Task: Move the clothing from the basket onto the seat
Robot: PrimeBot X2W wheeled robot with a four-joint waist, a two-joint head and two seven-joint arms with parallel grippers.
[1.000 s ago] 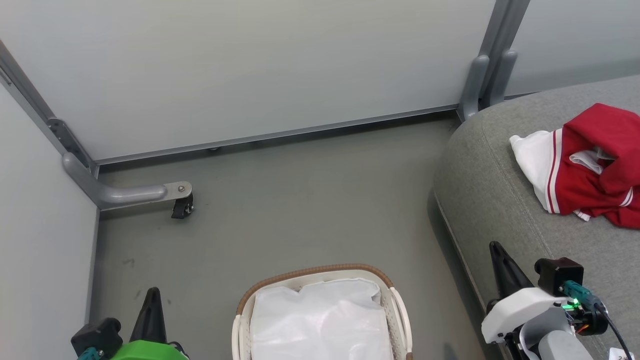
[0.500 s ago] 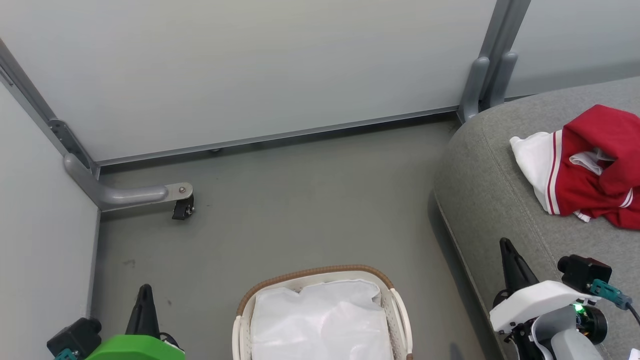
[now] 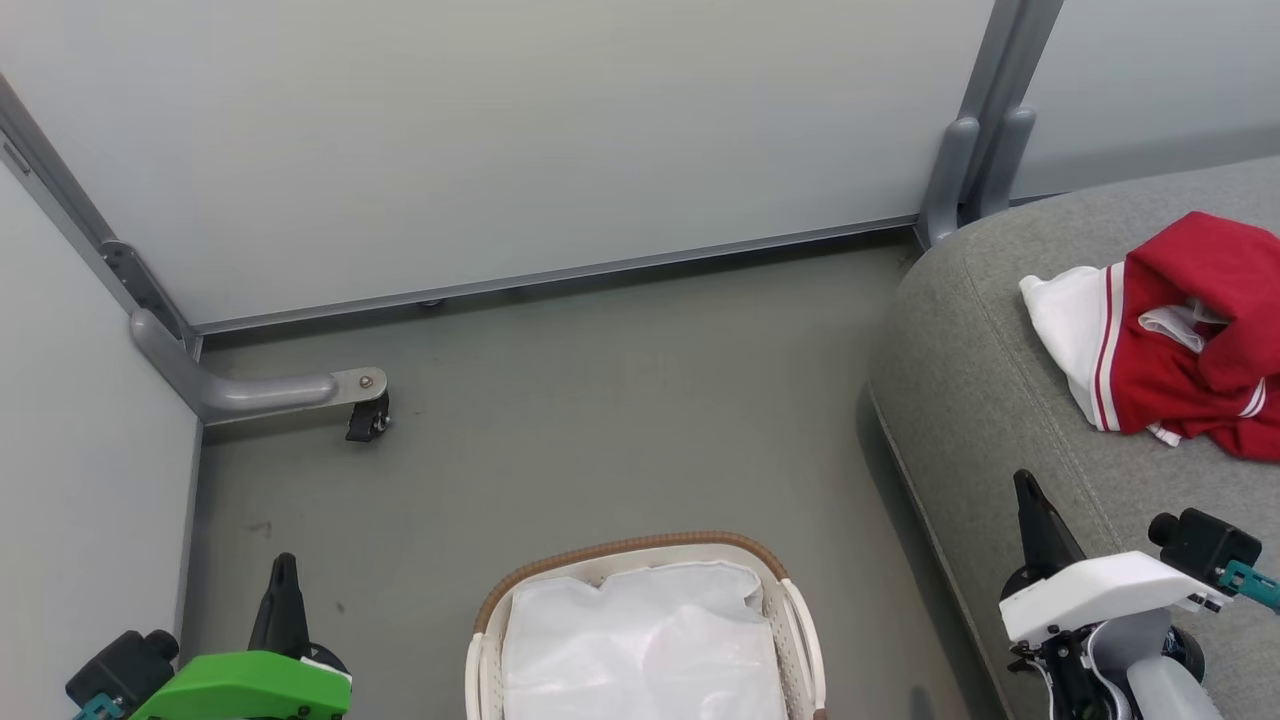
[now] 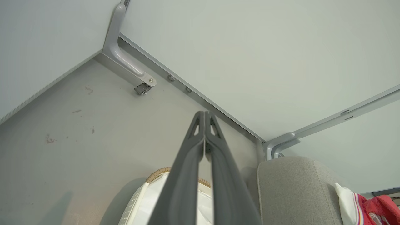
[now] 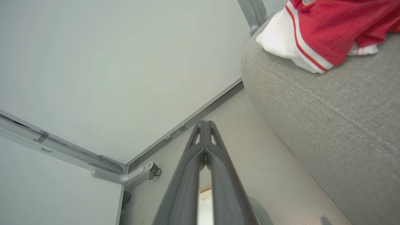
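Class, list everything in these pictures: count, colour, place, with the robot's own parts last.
rounded grey upholstered seat: one, grey, right side
red-and-white striped fabric clothing: one heap, red and white, on the seat
oval white perforated plastic basket: one, white with brown woven rim, on the floor, bottom centre
plain white cloth liner: one, white, inside the basket
black caster wheel: one, black, under a grey metal foot, left
pale partition panels: several, pale grey, behind
left hand: one, dark fingers shut, lower left
right hand: one, dark fingers shut, lower right
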